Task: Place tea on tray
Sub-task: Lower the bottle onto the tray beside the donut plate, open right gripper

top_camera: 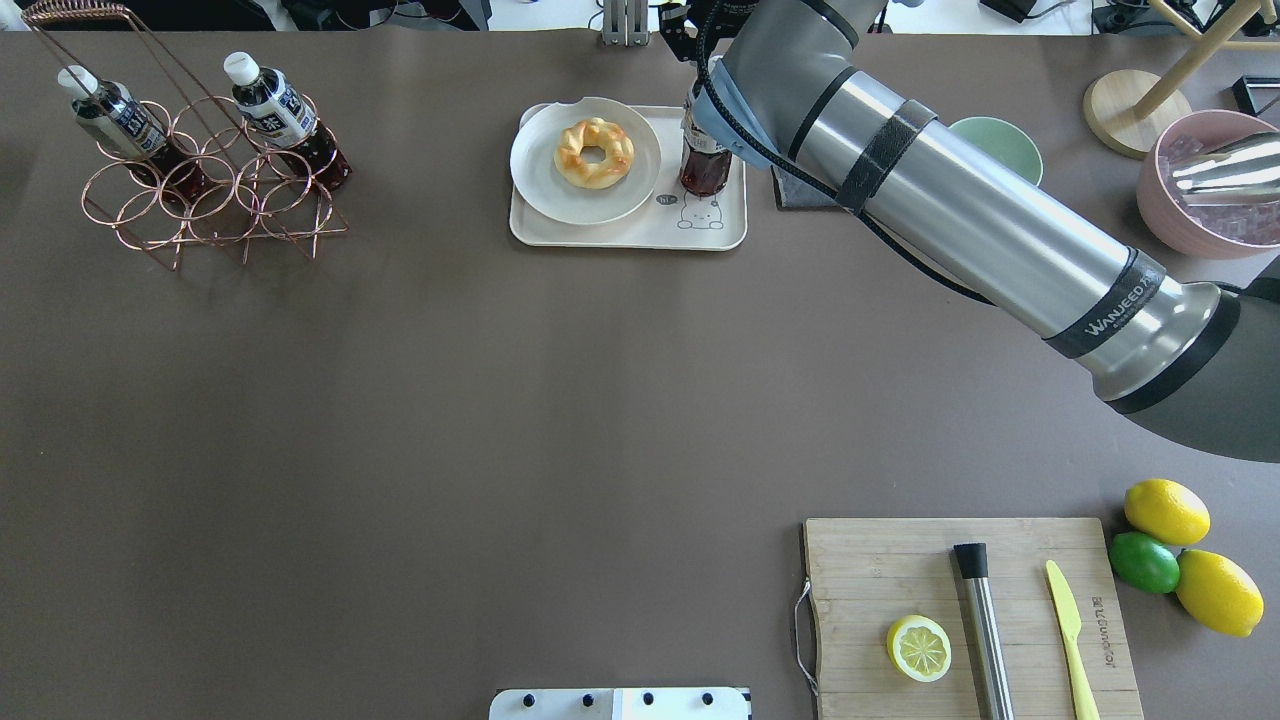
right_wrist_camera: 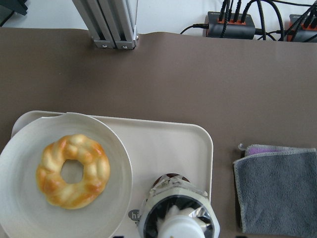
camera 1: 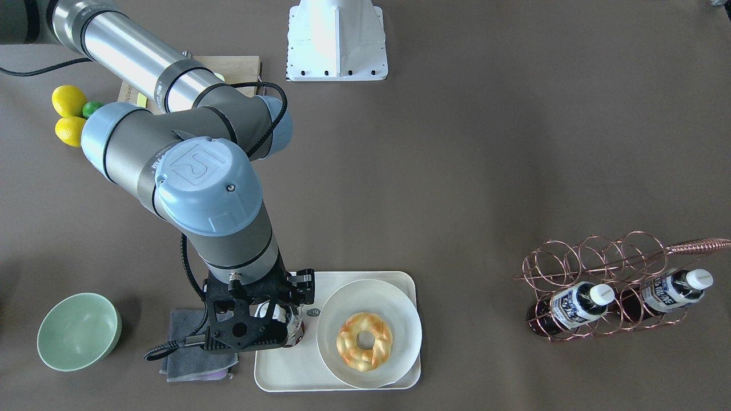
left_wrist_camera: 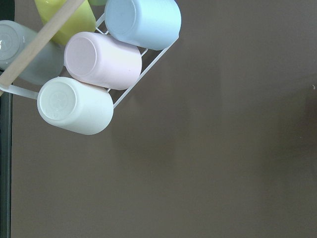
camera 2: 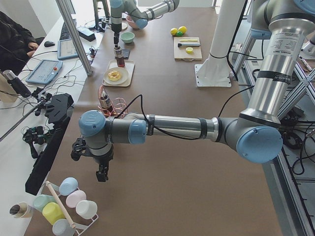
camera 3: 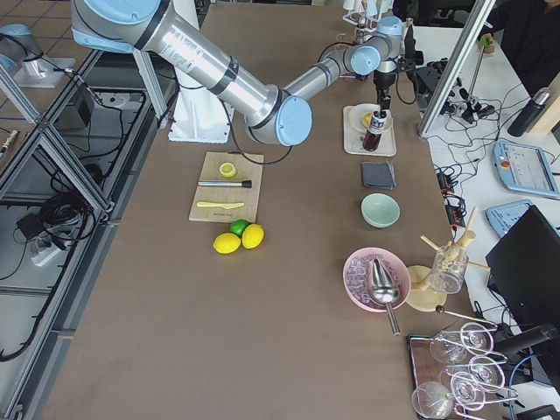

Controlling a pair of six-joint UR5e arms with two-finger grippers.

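Right gripper (camera 1: 273, 319): black two-finger gripper, pointing straight down over the top of the bottle. It is opening, not clamping the bottle.
Tea (right_wrist_camera: 177, 218): small plastic bottle of dark brown drink with a white screw cap and a white-and-blue label. It stands upright directly beneath the right gripper, with its base on the tray.
Tray (right_wrist_camera: 163, 144): cream-white rectangular tray with rounded corners and a raised rim, lying under the gripper.
Plate (top_camera: 540, 185): round white plate on the same tray, just beside the gripper, bearing a golden braided ring doughnut (top_camera: 594, 152).
Cloth (right_wrist_camera: 277, 193): folded grey cloth, off the tray, just beside the gripper on the side away from the plate.
Bowl (camera 1: 79, 331): pale green bowl, beyond the cloth from the gripper.
Rack (top_camera: 200, 215): copper wire rack, well apart from the gripper, past the plate. It holds two lookalike bottles (top_camera: 275, 105).
Left gripper (camera 2: 102, 173): dark gripper pointing down over the brown table (top_camera: 500, 400), well apart from the tray. I cannot tell whether it is released or clenched.
Cups (left_wrist_camera: 101, 59): pastel plastic cups lying on their sides, near the left gripper.
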